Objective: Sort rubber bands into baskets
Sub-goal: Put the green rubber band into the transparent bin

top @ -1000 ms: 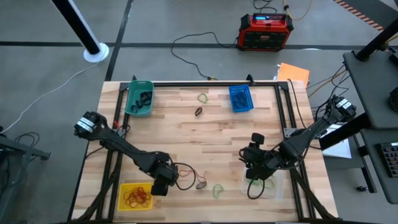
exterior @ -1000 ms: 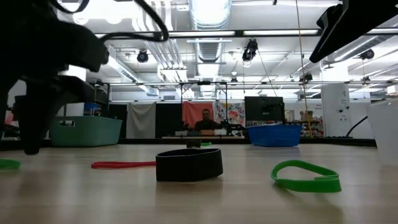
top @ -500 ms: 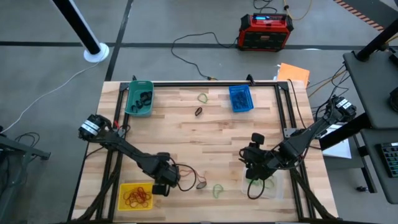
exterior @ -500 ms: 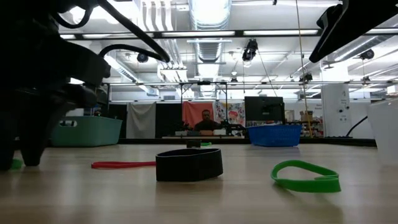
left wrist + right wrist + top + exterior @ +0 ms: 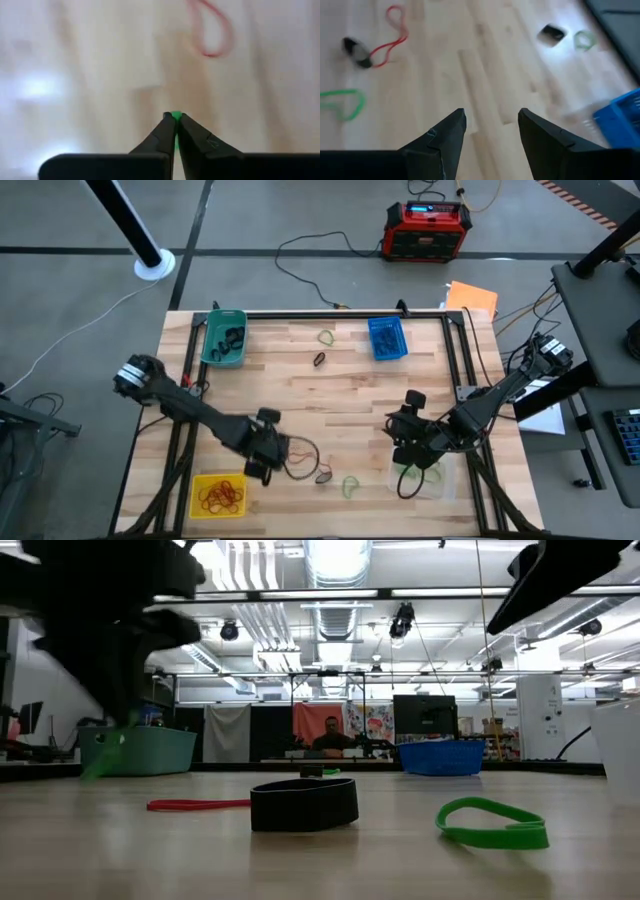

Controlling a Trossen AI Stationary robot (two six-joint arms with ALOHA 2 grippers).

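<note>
Worktop (image 5: 300, 395) of pale wood seen from above, with a tray near each corner. At the far left sits the teal basket (image 5: 223, 337), dark bands inside it. At the near left the yellow basket (image 5: 218, 495) holds a heap of red-orange rubber bands (image 5: 220, 497). Just beside that basket the left tool (image 5: 262, 460) hangs above the wood, its fingers pressed together on a thin green rubber band (image 5: 175, 117), which shows as a speck between the tips in the left wrist view. To its right, a red band (image 5: 305, 452), a black band (image 5: 323, 476) and a green band (image 5: 350, 486) lie on the wood near the front edge. Farther back lie another black band (image 5: 319, 360) and a green one (image 5: 326, 337). The blue basket (image 5: 387, 338) stands at the far right. The right tool (image 5: 408, 452) hovers over the clear basket (image 5: 425, 478) at the near right, fingers spread, holding nothing.
</note>
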